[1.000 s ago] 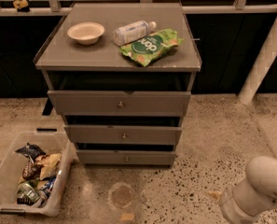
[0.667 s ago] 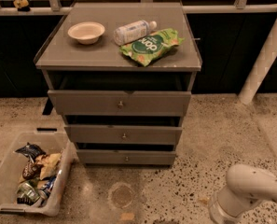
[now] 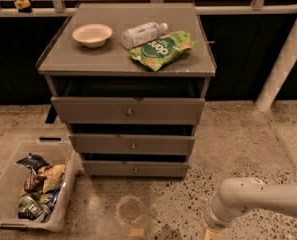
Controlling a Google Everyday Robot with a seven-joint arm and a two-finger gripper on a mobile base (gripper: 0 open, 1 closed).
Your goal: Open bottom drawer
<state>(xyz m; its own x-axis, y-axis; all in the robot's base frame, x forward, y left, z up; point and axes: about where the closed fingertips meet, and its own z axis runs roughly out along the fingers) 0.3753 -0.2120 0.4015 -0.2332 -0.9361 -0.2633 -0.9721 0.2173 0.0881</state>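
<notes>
My pincer (image 3: pixel 211 233) sits at the lower edge, well right of the bottom drawer (image 3: pixel 135 169); I can't tell its grip.

Smooth off-white tubular arm (image 3: pixel 268 196), rounded joint; tool past bottom edge.

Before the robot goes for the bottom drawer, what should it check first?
1. Right drawer picked: ok. The bottom drawer is the lowest, slimmest front, and it is shut.
2. Knob in sight: ok. The knob sits at the centre of that front with nothing covering it.
3. Room to slide out: ok. The floor in front is bare, and the bin of snacks sits off to the left.
4. Gripper at the knob: not ok. The gripper is low at the view's bottom edge, right of the drawers and apart from them.
5. Gripper ready to grab: cannot tell.
</notes>
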